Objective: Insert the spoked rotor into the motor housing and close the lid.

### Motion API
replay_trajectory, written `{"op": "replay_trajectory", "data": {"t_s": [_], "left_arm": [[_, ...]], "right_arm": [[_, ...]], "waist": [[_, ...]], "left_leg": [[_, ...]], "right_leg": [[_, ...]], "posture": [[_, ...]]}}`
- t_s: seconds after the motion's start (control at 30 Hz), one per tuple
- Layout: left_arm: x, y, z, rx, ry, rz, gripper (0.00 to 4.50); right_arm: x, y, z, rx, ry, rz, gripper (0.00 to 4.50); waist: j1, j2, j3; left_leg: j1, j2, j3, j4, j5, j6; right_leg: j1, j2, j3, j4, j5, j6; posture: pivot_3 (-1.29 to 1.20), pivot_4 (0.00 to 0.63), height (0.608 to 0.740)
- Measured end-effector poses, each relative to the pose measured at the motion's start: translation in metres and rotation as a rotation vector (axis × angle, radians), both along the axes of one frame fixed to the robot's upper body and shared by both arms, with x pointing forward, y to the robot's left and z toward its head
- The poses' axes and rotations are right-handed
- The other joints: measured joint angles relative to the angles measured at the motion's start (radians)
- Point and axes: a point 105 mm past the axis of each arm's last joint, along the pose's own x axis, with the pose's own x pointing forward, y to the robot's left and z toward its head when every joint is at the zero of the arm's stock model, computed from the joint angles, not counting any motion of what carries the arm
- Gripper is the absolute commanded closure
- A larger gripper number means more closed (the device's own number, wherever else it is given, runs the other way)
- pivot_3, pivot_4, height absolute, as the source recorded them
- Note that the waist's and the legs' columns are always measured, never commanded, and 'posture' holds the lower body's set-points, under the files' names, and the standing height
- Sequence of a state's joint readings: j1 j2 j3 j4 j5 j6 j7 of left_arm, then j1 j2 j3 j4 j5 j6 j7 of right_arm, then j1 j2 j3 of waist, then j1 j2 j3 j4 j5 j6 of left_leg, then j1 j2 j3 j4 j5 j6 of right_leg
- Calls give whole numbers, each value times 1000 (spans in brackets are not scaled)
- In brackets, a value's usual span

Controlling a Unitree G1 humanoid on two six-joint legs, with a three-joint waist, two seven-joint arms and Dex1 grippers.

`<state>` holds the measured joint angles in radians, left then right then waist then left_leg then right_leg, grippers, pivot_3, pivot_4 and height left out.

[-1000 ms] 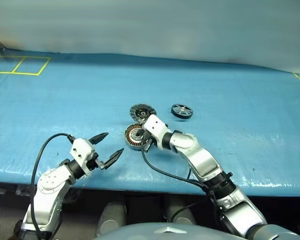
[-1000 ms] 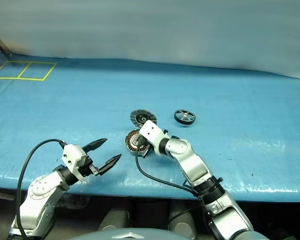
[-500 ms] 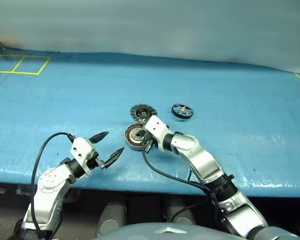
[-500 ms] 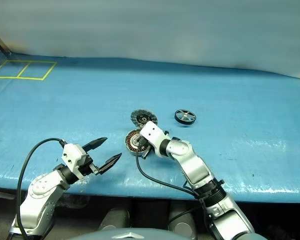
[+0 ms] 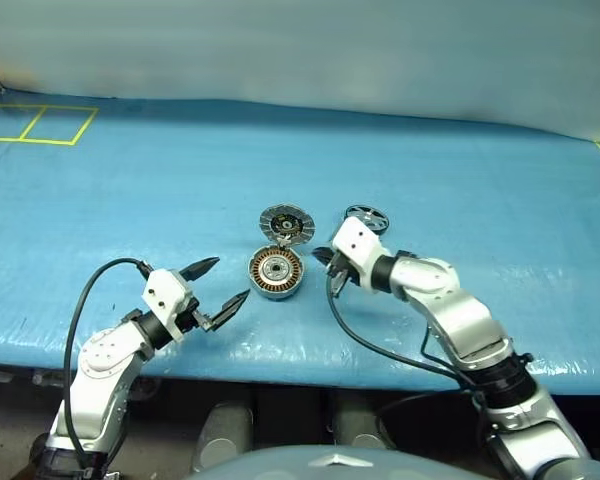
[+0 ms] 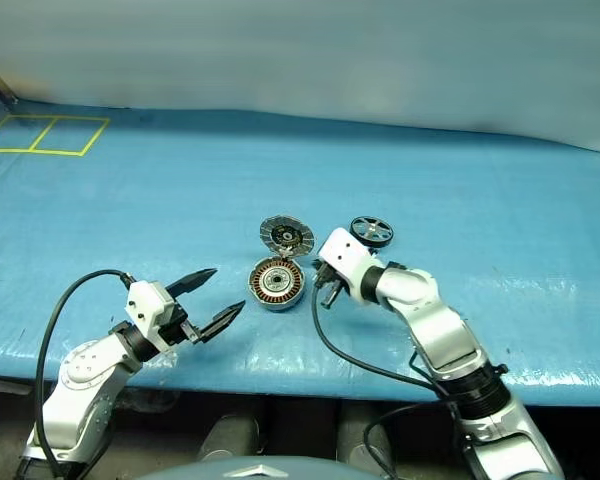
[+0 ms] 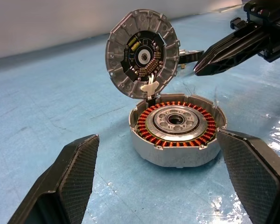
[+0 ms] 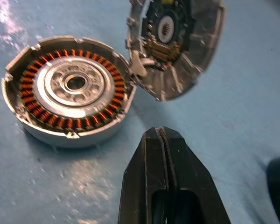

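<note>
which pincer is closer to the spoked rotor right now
Right. The right pincer sits shut just in front of the spoked rotor, between it and the motor housing. The left pincer hangs open at the table's near edge, beyond the housing from the rotor.

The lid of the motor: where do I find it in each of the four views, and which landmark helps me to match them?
Left eye view: lid near the centre, just behind the motor housing.
Right eye view: lid near the centre, behind the housing.
Left wrist view: lid upright, inner face showing, at the housing's rim.
Right wrist view: lid beside the housing, rims meeting.
Shared landmark: the housing's copper windings.
</note>
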<state>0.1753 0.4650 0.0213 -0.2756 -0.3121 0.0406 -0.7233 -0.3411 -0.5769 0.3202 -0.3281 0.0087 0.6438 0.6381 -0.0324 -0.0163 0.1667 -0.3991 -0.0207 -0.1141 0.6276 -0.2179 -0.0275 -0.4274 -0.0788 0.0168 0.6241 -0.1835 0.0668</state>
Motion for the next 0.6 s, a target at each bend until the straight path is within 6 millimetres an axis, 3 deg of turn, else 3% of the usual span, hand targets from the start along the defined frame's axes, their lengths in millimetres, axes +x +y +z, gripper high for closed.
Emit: {"op": "replay_trajectory", "data": {"t_s": [0.07,0.2,0.43,0.6], "left_arm": [[0,0,0,0,-3,-1,116],[1,-4,2,-8,-13,-12,116],[-1,-5,-2,-10,0,-9,116],[-2,-5,-4,-1,5,-2,116]], "right_arm": [[8,-19,1,-123,-43,-43,3222],[26,-24,10,-129,-106,-137,1932],[68,-39,33,-72,-196,-334,1932],[87,-55,24,-79,-176,-435,1932]], "waist": [[-1,-1,1],[-5,-1,1],[-2,-2,3],[-2,-2,3]], "left_leg": [[0,0,0,0,0,0],[0,2,0,-1,0,0],[0,1,0,0,0,0],[0,1,0,0,0,0]], "right_leg": [[0,0,0,0,0,0],[-1,1,0,0,0,0],[0,1,0,0,1,0],[0,1,0,0,1,0]], "posture": [[0,150,740],[0,150,740],[0,150,740],[0,150,740]]}}
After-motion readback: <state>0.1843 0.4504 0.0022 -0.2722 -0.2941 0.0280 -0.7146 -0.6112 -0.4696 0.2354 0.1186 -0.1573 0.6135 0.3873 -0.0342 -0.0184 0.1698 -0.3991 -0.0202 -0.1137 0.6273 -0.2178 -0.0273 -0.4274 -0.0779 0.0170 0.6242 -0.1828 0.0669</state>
